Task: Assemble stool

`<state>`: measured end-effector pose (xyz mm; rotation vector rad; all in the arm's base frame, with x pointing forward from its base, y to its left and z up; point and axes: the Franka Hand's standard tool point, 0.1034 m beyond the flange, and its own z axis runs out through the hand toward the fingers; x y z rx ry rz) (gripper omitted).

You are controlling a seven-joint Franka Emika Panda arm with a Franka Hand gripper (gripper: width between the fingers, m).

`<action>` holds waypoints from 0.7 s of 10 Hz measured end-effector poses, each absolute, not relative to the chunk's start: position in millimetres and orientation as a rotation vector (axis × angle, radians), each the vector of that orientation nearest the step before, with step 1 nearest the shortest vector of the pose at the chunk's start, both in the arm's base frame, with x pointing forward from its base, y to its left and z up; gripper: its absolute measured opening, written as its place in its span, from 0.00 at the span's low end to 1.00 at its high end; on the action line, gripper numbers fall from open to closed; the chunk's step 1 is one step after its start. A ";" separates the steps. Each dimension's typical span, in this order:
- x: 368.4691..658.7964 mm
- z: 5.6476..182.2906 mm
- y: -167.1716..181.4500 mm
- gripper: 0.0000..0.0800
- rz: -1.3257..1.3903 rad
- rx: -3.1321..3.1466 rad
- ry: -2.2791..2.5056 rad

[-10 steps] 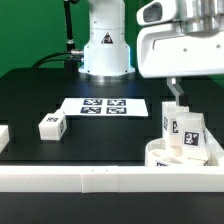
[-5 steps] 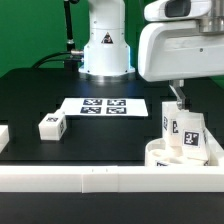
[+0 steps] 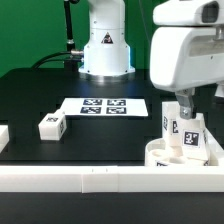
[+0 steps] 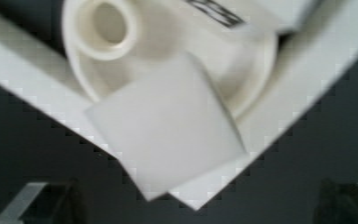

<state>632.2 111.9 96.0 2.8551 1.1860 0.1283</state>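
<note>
Gripper (image 3: pixel 183 106) being held spread wide, nothing pinched, being hung just above two upright legs (image 3: pixel 190 133) at the seat disc (image 3: pixel 158 152), exterior view's right, third leg (image 3: pixel 51 126) being seen well apart on the table (image 3: pixel 110 140).

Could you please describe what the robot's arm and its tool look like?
The arm is white with rounded segments; its base carries a dark emblem, and a black cable runs up beside it. The wrist ends in a bulky white boxy housing. The tool has two fingers that look dark in the wrist view.
</note>
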 end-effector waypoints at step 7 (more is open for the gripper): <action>629.8 83.7 104.0 0.49 0.101 2.754 1.368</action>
